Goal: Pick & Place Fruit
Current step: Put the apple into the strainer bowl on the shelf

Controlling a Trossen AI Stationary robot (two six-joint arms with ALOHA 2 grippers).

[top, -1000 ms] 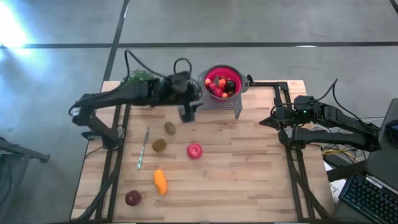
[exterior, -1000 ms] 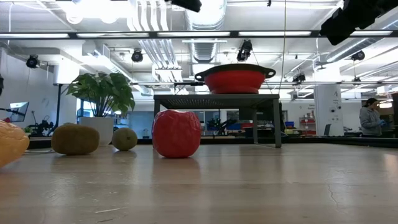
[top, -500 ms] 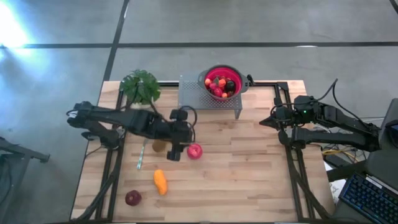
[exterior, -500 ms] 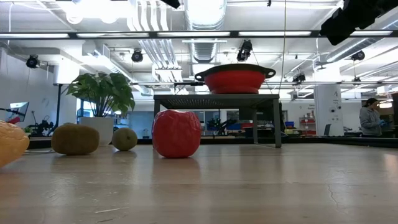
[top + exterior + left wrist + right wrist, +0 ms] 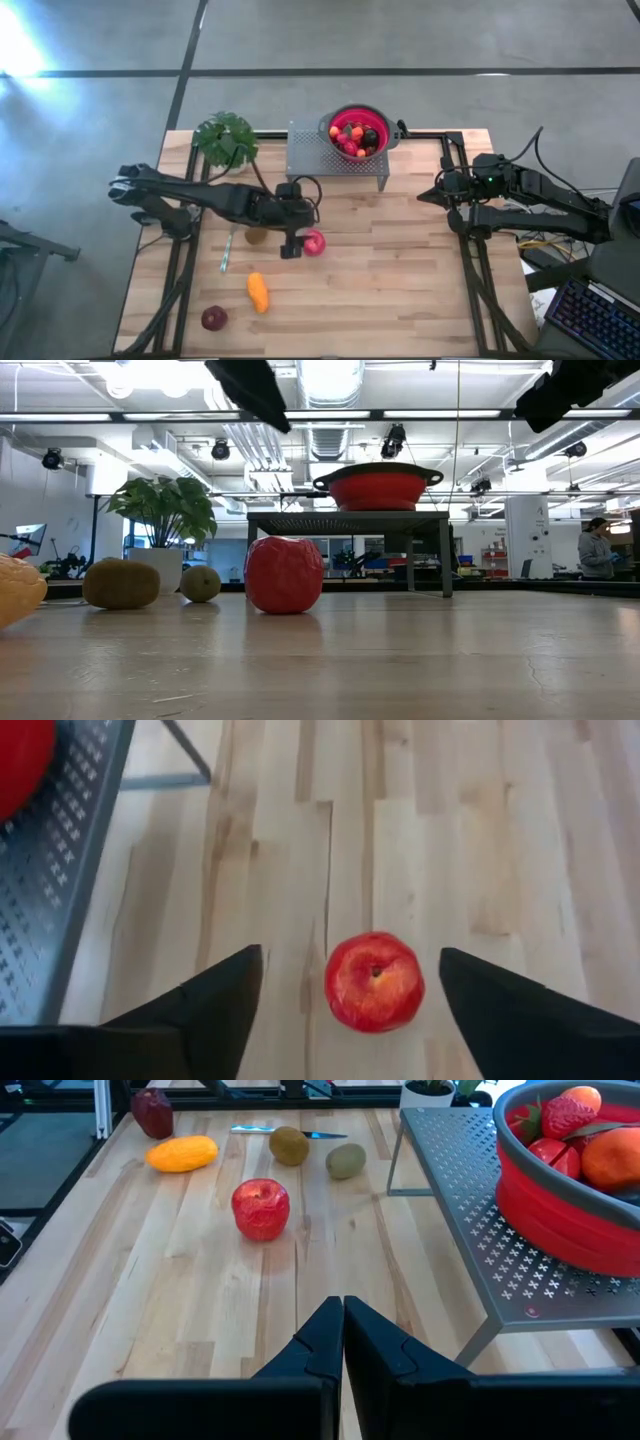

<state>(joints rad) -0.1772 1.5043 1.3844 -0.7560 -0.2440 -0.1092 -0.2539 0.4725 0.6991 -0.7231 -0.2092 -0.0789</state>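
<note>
Pale wooden planks of the table (image 5: 400,260) fill the middle of the high view. At its centre the left gripper (image 5: 293,247) is held spread wide well above the red apple (image 5: 314,242), not touching. At right, the right gripper (image 5: 427,196) is pressed closed, empty.

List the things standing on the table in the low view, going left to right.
Orange fruit → larger kiwi → potted plant → smaller kiwi → red apple → metal stand carrying the red colander.
</note>
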